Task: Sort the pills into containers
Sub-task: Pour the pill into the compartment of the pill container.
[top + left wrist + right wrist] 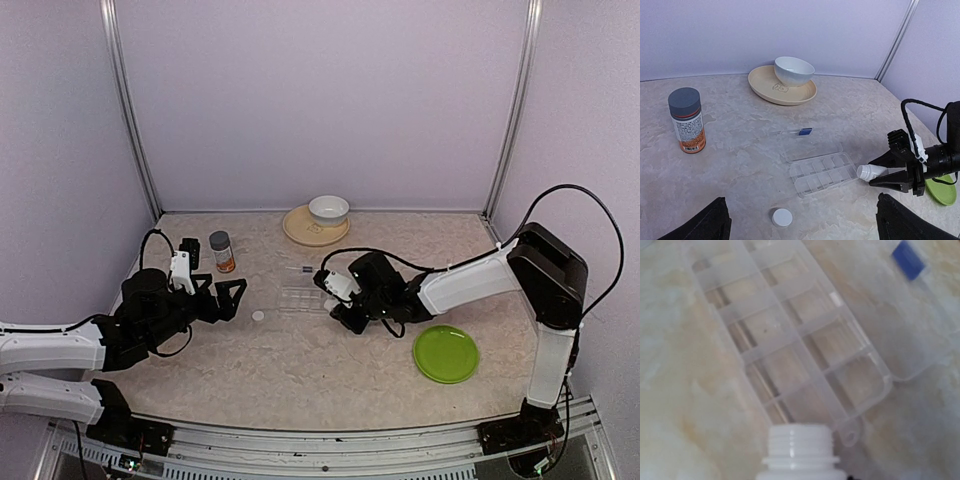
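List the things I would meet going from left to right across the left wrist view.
Brown bottle → clear pill box → open white bottle → green plate. The small white cap, the bowl and its tan plate overlap the pill box sideways, so I leave them out.

Bowl (329, 208) on tan plate (295, 229) rear; green plate (446, 353) R; grey-capped bottle (221, 252) L; white bottle (871, 172) uncapped.

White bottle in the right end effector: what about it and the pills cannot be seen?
- Contents of the white bottle: right wrist view, the bottom edge cuts off its body, and its neck hides the inside.
- Any pills in the pill box: none to be seen; its compartments look empty in both wrist views.
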`<state>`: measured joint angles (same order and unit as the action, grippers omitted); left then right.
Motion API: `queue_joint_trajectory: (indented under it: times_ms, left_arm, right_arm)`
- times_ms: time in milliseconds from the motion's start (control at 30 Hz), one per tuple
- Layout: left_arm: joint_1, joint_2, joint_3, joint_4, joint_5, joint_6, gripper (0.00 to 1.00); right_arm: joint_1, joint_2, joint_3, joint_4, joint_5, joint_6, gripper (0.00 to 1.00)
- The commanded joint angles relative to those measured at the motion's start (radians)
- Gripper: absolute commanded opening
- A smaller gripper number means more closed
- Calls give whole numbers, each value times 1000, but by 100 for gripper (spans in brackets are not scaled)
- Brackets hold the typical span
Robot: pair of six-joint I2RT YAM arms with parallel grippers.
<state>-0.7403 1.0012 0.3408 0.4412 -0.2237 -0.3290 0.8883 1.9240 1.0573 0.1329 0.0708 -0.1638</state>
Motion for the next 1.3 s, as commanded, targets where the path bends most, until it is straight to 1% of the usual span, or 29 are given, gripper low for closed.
queue_joint_trajectory:
  times_ms: [0,633,1267]
  left_arm:
    - [7,-16,-10,13,6,0,99]
    - [7,-10,-11,18,7,-4,99]
    - [7,-2,-10,21,7,-4,99]
  right_arm:
    - [10,-19,30,-48,-32,-2,0]
    - [-7,-19,67,-111,-32,-21,0]
    - [-17,6,138,-215,-48,-36,0]
